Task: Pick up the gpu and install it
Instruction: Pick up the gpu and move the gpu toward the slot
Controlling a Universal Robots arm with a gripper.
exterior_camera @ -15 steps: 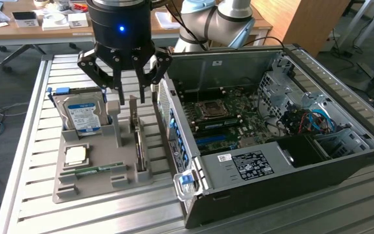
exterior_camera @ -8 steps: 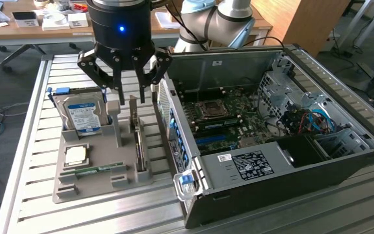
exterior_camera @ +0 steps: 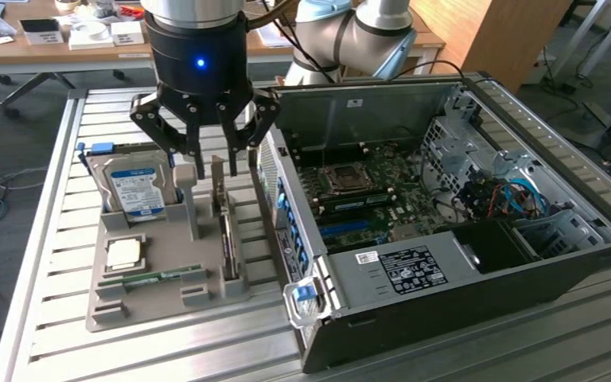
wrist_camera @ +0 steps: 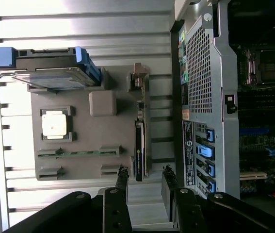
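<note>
The gpu (exterior_camera: 223,231) stands on its long edge in a slot of the grey holder (exterior_camera: 114,306), with its silver bracket end toward the arm. In the wrist view the gpu (wrist_camera: 139,145) shows edge-on, a thin dark strip. My gripper (exterior_camera: 212,165) hangs just above the card's far end, open, with nothing between its fingers. The wrist view puts the gripper (wrist_camera: 145,177) with one black finger (wrist_camera: 122,177) on each side of the card's line, apart from it. The open computer case (exterior_camera: 444,215) lies beside the holder, its motherboard (exterior_camera: 359,191) exposed.
The holder also carries a hard drive (exterior_camera: 136,191) with a blue-white label, a square processor (exterior_camera: 123,255) and a narrow green memory stick (exterior_camera: 162,276). Everything rests on a slatted metal table (exterior_camera: 61,350). The case's rear wall (wrist_camera: 205,97) stands close beside the gpu.
</note>
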